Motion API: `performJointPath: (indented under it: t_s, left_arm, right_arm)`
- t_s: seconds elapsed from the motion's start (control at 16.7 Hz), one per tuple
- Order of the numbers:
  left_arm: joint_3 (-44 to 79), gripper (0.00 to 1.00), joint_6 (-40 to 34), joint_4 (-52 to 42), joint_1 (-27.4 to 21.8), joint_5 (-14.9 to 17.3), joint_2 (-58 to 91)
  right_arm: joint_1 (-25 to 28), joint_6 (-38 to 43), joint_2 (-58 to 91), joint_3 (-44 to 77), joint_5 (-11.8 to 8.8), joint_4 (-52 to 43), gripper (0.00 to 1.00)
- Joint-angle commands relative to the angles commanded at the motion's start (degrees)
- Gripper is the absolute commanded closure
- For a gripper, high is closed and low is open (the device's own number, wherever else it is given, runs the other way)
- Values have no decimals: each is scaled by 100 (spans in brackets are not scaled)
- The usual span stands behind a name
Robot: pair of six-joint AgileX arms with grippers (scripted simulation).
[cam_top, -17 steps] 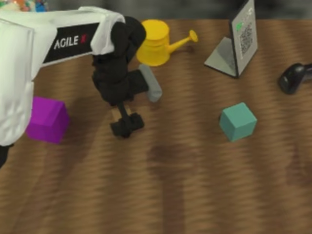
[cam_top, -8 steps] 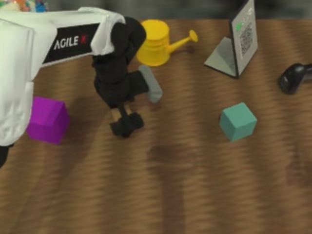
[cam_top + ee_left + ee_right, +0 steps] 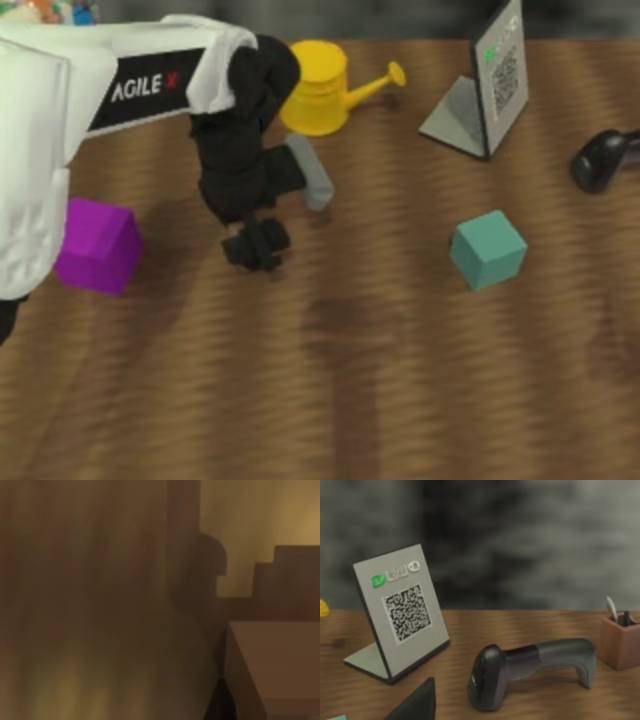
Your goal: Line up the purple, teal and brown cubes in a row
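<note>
Grainy wood table (image 3: 400,380); matte purple cube (image 3: 97,245) and teal cube (image 3: 487,249); smooth yellow plastic-looking can (image 3: 318,87); dark matte scanner (image 3: 530,667).

"AGILE X" lettering on the left arm (image 3: 145,88) — black band, QR code on the grey sign stand (image 3: 406,612) — small logo unreadable

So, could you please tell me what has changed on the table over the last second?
The left gripper has shifted slightly over the small tan-brown cube, which the top view now hides; the left wrist view shows a tan block close up. Whether it is gripped cannot be told. The magenta-purple cube, teal cube and yellow watering can stayed put.
</note>
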Motion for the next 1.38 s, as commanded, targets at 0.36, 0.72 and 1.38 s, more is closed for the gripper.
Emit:
performJointPath:
  t_s: [0.36, 0.72, 1.38]
  left_arm:
    - [0, 100, 0, 0, 0, 0, 0]
    - [378, 100, -88, -567, 48, 89, -320]
    - [1035, 100, -98, -1492, -13, 85, -547]
  right_arm:
    - [0, 0, 0, 0, 0, 0, 0]
    - [0, 0, 0, 0, 0, 0, 0]
    - [0, 0, 0, 0, 0, 0, 0]
